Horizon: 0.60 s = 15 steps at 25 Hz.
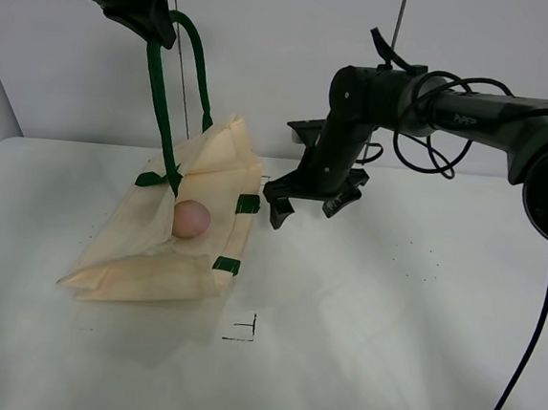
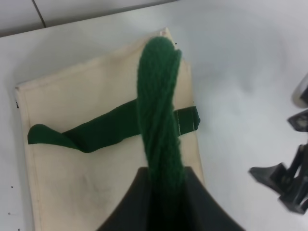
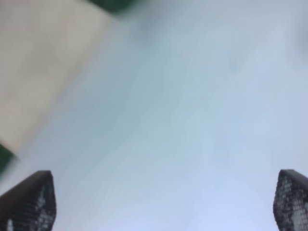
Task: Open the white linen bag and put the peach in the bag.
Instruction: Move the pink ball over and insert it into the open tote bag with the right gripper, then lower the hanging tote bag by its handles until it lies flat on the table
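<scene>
The white linen bag point(image 1: 155, 252) lies on the table at the left, its mouth pulled up and open. My left gripper point(image 1: 160, 24) is shut on the bag's dark green strap handle point(image 1: 159, 89) and holds it high above the bag; the strap also shows in the left wrist view point(image 2: 161, 115) running into the closed jaws. The peach point(image 1: 192, 219) sits in the bag's open mouth. My right gripper point(image 1: 304, 208) is open and empty, just right of the bag above the table; its fingertips point(image 3: 33, 202) are wide apart in the right wrist view, the bag's edge point(image 3: 43, 62) beside them.
The white table point(image 1: 389, 321) stretches to the right and front. A small black corner mark point(image 1: 244, 332) lies on it in front of the bag. A cable point(image 1: 531, 343) hangs down at the right.
</scene>
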Each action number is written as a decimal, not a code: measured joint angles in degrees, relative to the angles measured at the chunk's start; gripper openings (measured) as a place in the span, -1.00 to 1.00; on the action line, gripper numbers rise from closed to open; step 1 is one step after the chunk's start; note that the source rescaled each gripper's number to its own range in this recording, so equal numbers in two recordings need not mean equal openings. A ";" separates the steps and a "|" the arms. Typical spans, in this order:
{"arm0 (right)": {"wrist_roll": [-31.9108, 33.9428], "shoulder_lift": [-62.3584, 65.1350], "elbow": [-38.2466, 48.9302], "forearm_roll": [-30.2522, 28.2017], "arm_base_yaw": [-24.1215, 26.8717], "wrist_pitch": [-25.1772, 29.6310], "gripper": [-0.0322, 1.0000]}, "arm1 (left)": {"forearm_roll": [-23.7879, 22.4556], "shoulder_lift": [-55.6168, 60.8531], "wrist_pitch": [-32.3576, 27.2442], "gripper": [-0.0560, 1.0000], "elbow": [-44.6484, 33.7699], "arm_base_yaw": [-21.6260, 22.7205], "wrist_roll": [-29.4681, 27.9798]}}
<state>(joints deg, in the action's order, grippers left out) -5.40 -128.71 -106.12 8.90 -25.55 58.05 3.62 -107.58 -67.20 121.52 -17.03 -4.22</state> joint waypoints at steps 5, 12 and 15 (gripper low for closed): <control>1.63 0.00 0.00 -1.41 5.79 2.18 1.00 | 0.00 0.00 0.00 -0.89 0.00 0.00 0.00; 2.38 -0.13 0.00 -2.21 17.72 3.58 1.00 | 0.00 0.00 0.00 -0.89 0.00 0.00 0.00; 2.42 -0.13 0.00 -2.63 21.87 5.23 1.00 | 0.00 0.00 0.00 -0.89 0.00 0.00 -0.07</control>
<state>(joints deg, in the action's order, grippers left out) -2.98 -128.84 -106.12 6.27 -3.68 63.27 3.62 -107.58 -67.20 121.52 -17.03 -4.29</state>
